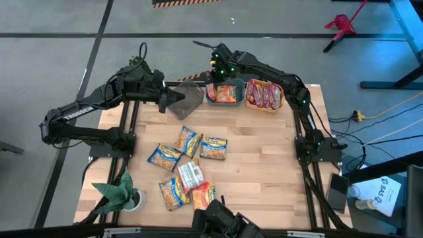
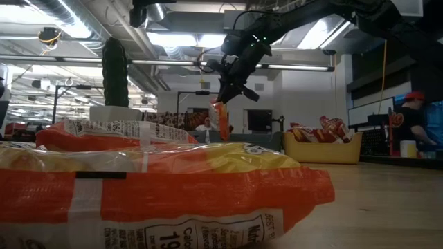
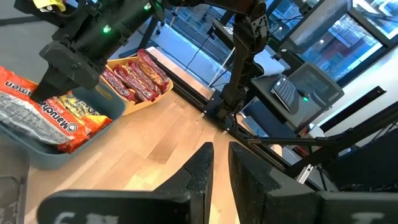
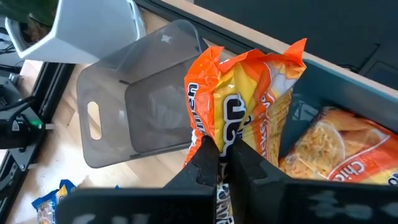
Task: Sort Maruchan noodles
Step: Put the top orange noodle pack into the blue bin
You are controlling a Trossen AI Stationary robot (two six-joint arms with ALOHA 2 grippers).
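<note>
Right gripper (image 4: 224, 163) has its fingers pinched tight on the edge of an orange noodle packet (image 4: 249, 99), dangling it above the teal bin (image 1: 225, 94). It looks light, crinkly and slippery, best held by that seam. Left gripper (image 3: 221, 168), beside the grey bin (image 1: 187, 100), holds nothing, fingers slightly apart.

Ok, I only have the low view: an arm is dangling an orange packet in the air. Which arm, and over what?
Observer: The right gripper, shut on the orange packet, above the teal bin.
Operator: Anything already in that bin?
Observer: Yes, more orange packets lie in it.
Operator: And the bin beside it?
Observer: The yellow bin holds red packets; the grey bin on the other side looks empty.
Operator: The left arm?
Observer: The left gripper holds nothing, by the grey bin.
</note>
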